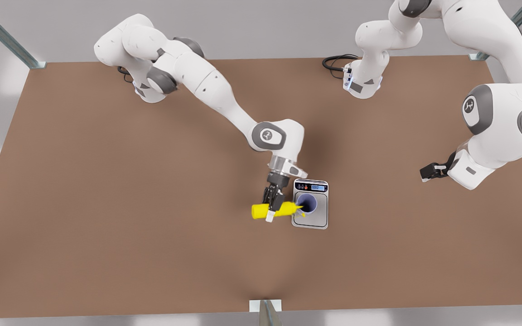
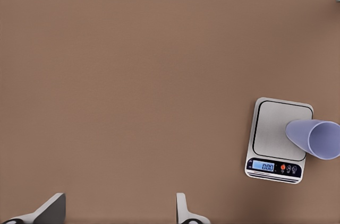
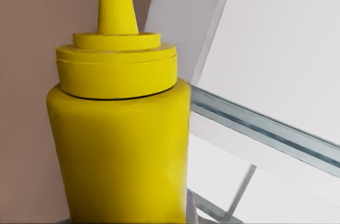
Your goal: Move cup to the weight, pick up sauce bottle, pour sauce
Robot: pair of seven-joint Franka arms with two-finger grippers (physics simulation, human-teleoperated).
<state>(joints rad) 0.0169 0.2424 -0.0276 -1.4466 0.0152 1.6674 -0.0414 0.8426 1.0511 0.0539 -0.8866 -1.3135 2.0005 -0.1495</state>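
Observation:
The lavender cup (image 1: pixel 307 203) stands on the silver-grey weight (image 1: pixel 317 220), near its display strip. My right gripper (image 1: pixel 273 206) is shut on the yellow sauce bottle (image 1: pixel 261 211), which lies level in the air with its nozzle reaching over the cup's rim. The right wrist view looks along the sauce bottle (image 3: pixel 119 149) toward its pointed nozzle. My left gripper (image 1: pixel 429 172) waits far off at the front view's right, raised above the table. Its open fingers (image 2: pixel 53 209) frame bare table, with the weight (image 2: pixel 279 128) and cup (image 2: pixel 314 138) farther away.
The brown table (image 1: pixel 107 203) spreads wide on all sides of the weight. A black cable (image 1: pixel 335 61) coils by the far arm base. Metal frame posts stand at the back corners, and a bracket (image 1: pixel 265 305) sits at the front edge.

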